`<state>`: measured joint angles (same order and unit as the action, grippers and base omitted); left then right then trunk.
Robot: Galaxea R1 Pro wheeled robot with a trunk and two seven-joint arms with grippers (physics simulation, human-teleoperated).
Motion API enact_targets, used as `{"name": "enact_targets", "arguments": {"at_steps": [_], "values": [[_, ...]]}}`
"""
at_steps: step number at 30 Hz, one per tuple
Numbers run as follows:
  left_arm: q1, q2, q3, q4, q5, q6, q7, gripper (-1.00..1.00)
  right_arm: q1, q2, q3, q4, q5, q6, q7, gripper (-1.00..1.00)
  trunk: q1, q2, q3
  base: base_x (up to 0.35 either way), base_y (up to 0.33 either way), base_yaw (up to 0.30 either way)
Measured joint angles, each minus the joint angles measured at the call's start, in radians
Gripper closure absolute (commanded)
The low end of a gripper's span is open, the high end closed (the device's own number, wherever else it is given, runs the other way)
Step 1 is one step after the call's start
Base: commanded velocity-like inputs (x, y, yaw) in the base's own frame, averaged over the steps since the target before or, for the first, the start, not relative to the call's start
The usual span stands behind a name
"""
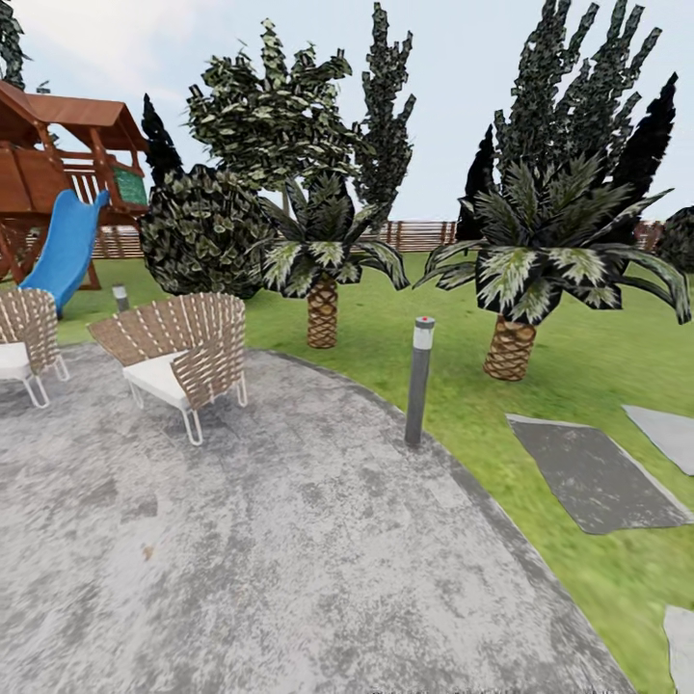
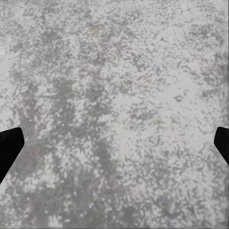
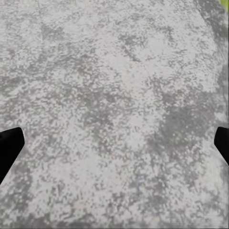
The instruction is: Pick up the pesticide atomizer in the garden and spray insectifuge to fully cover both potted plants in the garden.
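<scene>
Head view, left to right: wooden play set (image 1: 58,164) with blue slide (image 1: 66,249); two woven chairs (image 1: 183,352) on the grey patio (image 1: 289,559); round bush (image 1: 198,231); short palm (image 1: 323,260); grey post light (image 1: 418,381) at the patio edge; second palm (image 1: 540,260) on the lawn (image 1: 578,357); flat stepping stones (image 1: 593,472); slatted fence (image 1: 414,233) far behind. Left tool (image 2: 114,143) spread wide over bare paving, fingertips (image 2: 8,145) at the frame edges, gripping nothing; right tool (image 3: 114,143) likewise spread, empty, over paving. Garden in view; no spray bottle or small pots to place.
</scene>
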<state>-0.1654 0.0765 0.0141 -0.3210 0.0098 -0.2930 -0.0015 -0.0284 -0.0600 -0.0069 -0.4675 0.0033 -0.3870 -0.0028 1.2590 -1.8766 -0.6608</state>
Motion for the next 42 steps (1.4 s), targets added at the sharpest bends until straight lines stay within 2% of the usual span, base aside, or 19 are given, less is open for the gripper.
{"name": "enact_targets", "arguments": {"at_steps": [42], "values": [[0.0, -0.004, -0.003, 0.0, -0.008, 0.0, -0.001, -1.0, 0.0, -0.001, 0.0, 0.0, 0.0, 0.002, 0.0, -1.0, 0.0, 0.0, -0.005, 0.0, 0.0, -0.274]]}}
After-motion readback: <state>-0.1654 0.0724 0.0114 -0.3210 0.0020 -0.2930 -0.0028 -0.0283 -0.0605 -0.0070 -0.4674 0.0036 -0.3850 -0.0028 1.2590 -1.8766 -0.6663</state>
